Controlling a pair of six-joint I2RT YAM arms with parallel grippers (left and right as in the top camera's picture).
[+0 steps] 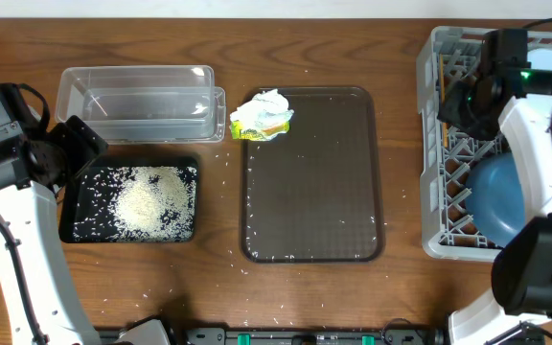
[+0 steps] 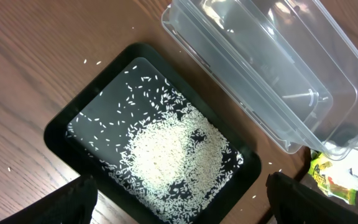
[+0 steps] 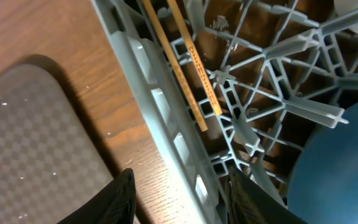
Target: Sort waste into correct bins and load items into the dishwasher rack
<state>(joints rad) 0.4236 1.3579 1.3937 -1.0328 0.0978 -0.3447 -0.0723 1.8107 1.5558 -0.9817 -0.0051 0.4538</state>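
Overhead, the left gripper [image 1: 82, 144] hangs at the 10 o'clock corner of the black tray [image 1: 73, 228]. In the left wrist view its fingers [image 2: 73, 202] stand wide apart with nothing between them. The tray's long axis runs 9 to 3, and the rice [image 1: 147, 199] lies heaped at its middle, with loose grains scattered around the heap. Just at the tray's 12 o'clock sits the clear tub [image 1: 142, 73], also lying 9 to 3. Next comes the brown tray [image 1: 314, 182], long axis 12 to 6, with the crumpled tissue [image 1: 262, 117] and its yellow-green wrapper on the 11 o'clock corner. At the table's [image 1: 401, 57] 3 o'clock side stands the rack [image 1: 437, 144], its far side cut off by the frame. The dark-blue bowl [image 1: 496, 196] rests inside it, partly hidden under the right arm. In the right wrist view the chopsticks [image 3: 188, 56] lie in the rack beside its wall, pointing 11 to 5, their upper ends cut off. The right gripper [image 3: 182, 186] hovers over that wall, fingers spread and holding nothing.
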